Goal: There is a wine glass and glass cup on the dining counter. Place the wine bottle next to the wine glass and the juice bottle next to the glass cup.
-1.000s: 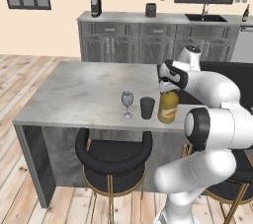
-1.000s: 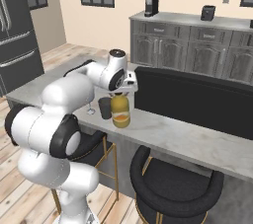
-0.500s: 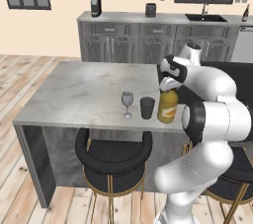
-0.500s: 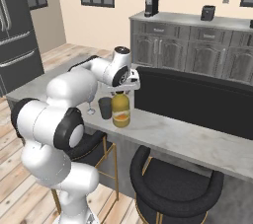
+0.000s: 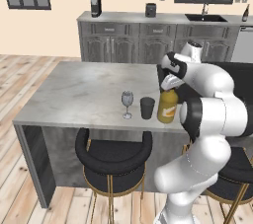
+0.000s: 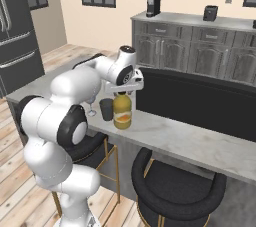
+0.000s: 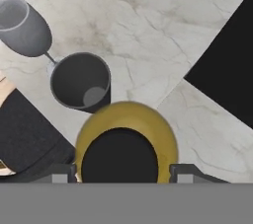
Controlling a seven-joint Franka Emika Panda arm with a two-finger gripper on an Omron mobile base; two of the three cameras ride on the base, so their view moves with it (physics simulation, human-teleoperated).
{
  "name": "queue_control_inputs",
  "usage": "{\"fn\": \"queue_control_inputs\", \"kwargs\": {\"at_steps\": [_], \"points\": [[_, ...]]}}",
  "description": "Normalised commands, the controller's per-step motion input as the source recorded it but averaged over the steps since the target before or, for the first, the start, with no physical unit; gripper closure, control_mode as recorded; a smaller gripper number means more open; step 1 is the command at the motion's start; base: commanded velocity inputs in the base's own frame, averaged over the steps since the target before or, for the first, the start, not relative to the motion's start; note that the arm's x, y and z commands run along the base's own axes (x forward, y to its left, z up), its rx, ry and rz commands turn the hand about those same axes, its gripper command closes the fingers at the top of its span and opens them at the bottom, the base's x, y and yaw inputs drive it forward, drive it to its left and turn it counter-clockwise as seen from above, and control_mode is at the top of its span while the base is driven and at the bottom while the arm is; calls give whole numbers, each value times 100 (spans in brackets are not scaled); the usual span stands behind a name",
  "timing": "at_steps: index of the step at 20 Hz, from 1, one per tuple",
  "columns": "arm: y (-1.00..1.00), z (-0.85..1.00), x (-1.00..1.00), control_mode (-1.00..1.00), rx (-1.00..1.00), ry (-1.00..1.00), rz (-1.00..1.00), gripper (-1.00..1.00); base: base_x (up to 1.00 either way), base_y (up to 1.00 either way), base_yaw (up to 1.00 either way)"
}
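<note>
Three task things stand in a short row near the worktop's (image 5: 84, 90) front edge, above the black stool (image 5: 112, 155): the wine glass (image 5: 127, 103) at the left end of the row, the glass cup (image 5: 147, 108) just beside it, and the juice bottle (image 5: 168, 105) close on the cup's other side, upright on the marble. In the right base view the same row reads wine glass (image 6: 91, 105), mostly hidden behind the arm, then glass cup (image 6: 106, 109), then juice bottle (image 6: 122, 111), with the black cooktop (image 6: 200, 103) set into the worktop (image 6: 200, 143) beyond them. The hand (image 5: 170, 83) hangs straight over the bottle's neck, its fingers pointing down; from the right base view the hand (image 6: 123, 88) sits right at the cap. Looking down from the hand view, the juice bottle's dark cap and yellow shoulders (image 7: 126, 141) fill the lower middle, and the two fingertips (image 7: 59, 172) stand spread on either side of the cap with a gap between each tip and the bottle, so nothing is pinched. In that view the glass cup (image 7: 81, 80) lies just beyond the bottle, its near edge overlapped by the bottle's yellow shoulder, and the wine glass (image 7: 22, 20) stands past the cup. A corner of the cooktop (image 7: 227, 75) cuts in on the opposite side. The wine bottle (image 5: 245, 13) stands well apart, on the far counter by the black sink (image 5: 205, 18).
</note>
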Motion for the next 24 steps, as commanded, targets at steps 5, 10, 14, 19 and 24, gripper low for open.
{"fn": "queue_control_inputs", "kwargs": {"at_steps": [5,10,14,19,24], "points": [[0,-20,0,-100,0,-2,3,-100,0,0,0],[0,-6,0,-100,0,0,1,-100,0,0,0],[0,-1,0,-100,0,0,0,-100,0,0,0],[0,6,0,-100,0,0,0,-100,0,0,0],[-1,20,-8,-100,0,-1,0,-100,0,0,0]]}}
